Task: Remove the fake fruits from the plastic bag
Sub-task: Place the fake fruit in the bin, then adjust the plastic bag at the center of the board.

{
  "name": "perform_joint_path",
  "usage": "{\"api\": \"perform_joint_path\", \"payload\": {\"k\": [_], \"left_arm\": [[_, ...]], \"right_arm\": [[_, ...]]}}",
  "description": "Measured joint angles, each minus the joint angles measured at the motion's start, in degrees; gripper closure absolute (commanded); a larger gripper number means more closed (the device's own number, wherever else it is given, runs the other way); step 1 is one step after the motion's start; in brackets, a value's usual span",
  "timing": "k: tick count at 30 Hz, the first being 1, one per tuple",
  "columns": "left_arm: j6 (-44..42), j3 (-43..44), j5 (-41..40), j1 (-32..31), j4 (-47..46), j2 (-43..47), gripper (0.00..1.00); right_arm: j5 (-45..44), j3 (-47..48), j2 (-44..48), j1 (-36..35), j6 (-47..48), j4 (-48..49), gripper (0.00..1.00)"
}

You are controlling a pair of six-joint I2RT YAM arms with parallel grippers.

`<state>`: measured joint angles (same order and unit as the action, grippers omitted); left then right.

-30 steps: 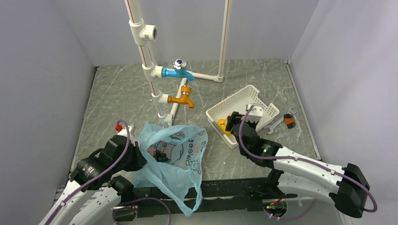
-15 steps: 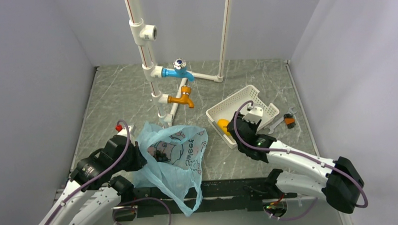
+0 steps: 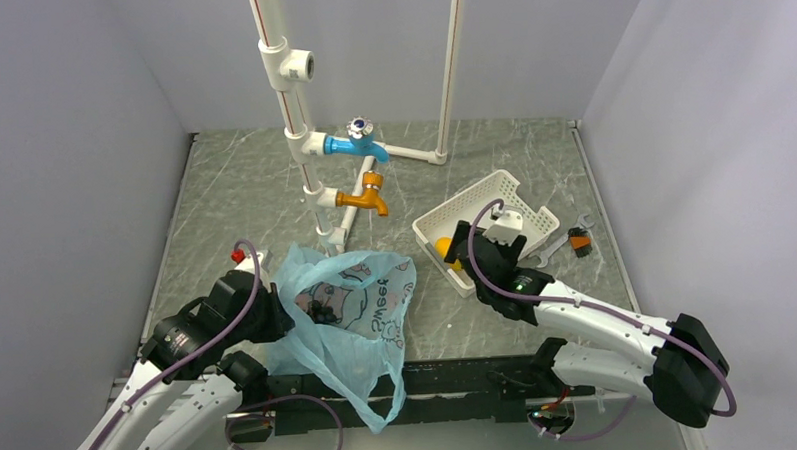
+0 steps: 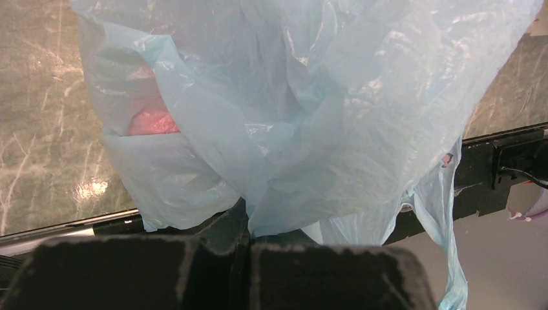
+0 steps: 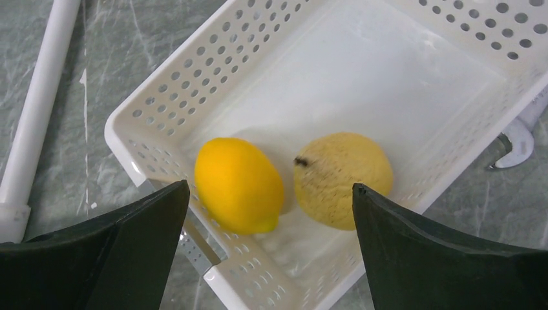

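Plastic bag (image 3: pixel 348 317) pinched in closed left gripper (image 4: pixel 249 239) at worktop's (image 3: pixel 233 191) near edge; orange-yellow fruit (image 5: pixel 239 184), pale yellow fruit (image 5: pixel 342 177) in basket (image 5: pixel 194 71) under wide-open, empty right gripper (image 5: pixel 268 187).

Plastic bag (image 3: pixel 350 322) bore dark printed word "Sweet", letters running sideways down its right face in top view. Outline drawing beside it was too small to make out.

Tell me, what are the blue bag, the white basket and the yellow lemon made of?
The bag looks like thin plastic film: it is see-through and crinkly, with shiny folds. The basket looks like hard, smooth white plastic, with neat rows of round holes. The lemon seems to be plastic too, glossy and evenly coloured, though that is less sure.
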<state>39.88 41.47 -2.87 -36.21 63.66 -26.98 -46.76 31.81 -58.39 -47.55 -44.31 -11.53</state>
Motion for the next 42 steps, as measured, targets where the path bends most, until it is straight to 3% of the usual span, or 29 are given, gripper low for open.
{"api": "perform_joint_path", "payload": {"k": [7, 15, 21, 24, 27, 30, 35, 38, 42], "left_arm": [[0.00, 0.00, 0.00, 0.00, 0.00, 0.00, 1.00], [0.02, 0.00, 0.00, 0.00, 0.00, 0.00, 1.00], [0.02, 0.00, -0.02, 0.00, 0.00, 0.00, 1.00], [0.02, 0.00, -0.02, 0.00, 0.00, 0.00, 1.00], [0.02, 0.00, -0.02, 0.00, 0.00, 0.00, 1.00], [0.02, 0.00, -0.02, 0.00, 0.00, 0.00, 1.00], [0.04, 0.00, -0.02, 0.00, 0.02, 0.00, 1.00], [0.09, 0.00, -0.04, 0.00, 0.00, 0.00, 1.00], [0.20, 0.00, -0.04, 0.00, 0.02, 0.00, 1.00]], "right_arm": [[8.87, -0.04, 3.54, 0.02, 8.04, 3.52, 0.04], [31.39, -6.14, 13.68, 0.00, 17.49, 17.00, 0.01], [53.55, -9.88, 11.19, -0.90, 19.21, 27.65, 0.01], [58.71, -11.10, 8.41, -5.90, 19.85, 31.45, 0.01], [59.76, -9.75, 4.24, -16.57, 22.75, 32.59, 0.06], [59.80, -5.20, -2.78, -22.21, 24.74, 32.63, 0.20], [56.48, 6.40, -17.59, -23.61, 26.77, 31.47, 0.34], [52.52, 15.32, -27.06, -24.30, 29.46, 28.37, 0.50], [46.21, 24.76, -36.13, -24.83, 32.02, 23.26, 0.58]]}}
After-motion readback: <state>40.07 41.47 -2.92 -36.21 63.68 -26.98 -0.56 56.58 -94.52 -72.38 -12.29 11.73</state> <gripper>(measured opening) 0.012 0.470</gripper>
